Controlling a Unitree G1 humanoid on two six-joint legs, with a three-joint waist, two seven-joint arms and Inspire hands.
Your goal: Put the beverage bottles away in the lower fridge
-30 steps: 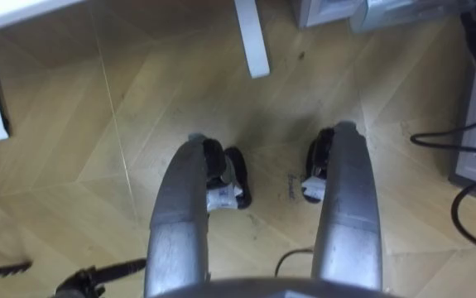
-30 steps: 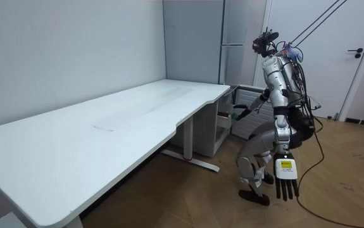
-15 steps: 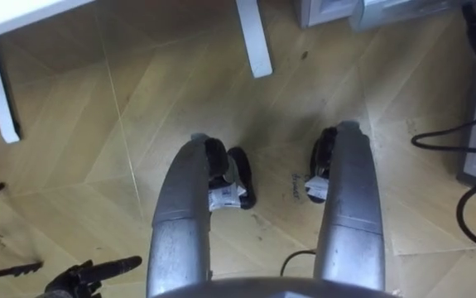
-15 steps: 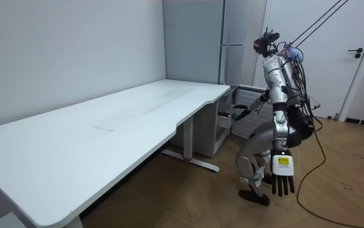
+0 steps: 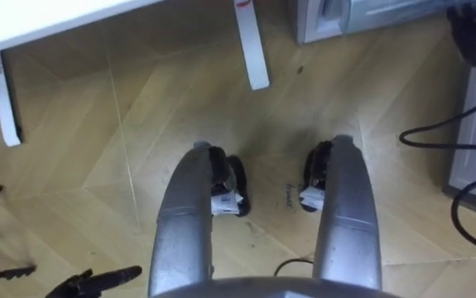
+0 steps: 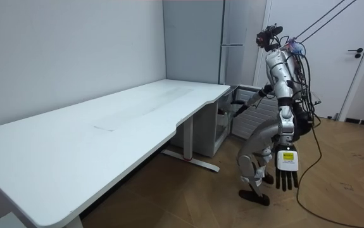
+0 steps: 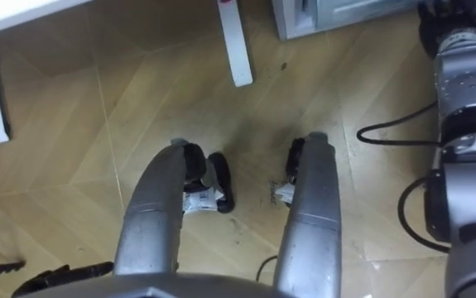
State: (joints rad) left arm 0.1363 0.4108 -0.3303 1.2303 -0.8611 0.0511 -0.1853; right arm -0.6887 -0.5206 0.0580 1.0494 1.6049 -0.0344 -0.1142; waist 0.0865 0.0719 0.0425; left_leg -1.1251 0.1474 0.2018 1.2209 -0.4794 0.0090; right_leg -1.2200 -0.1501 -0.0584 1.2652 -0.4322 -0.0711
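Hanging down beside bent knees, L hand (image 6: 287, 172): fingers straight and slack, nothing held. Dark fingers (image 5: 105, 275) at eye view's lower left, palm cut off by frame edge. R hand (image 6: 237, 109) out fwd, near open lower fridge compartment beyond desk end; hand open. Tall grey fridge (image 6: 232, 63) against wall, lower part partly hidden behind white desk (image 6: 106, 126). Desk leg (image 5: 250, 45) on wood floor (image 5: 80, 124) ahead of feet.

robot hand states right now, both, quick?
Left robot hand: open, fingers straight, hanging empty at its side.
Right robot hand: open.
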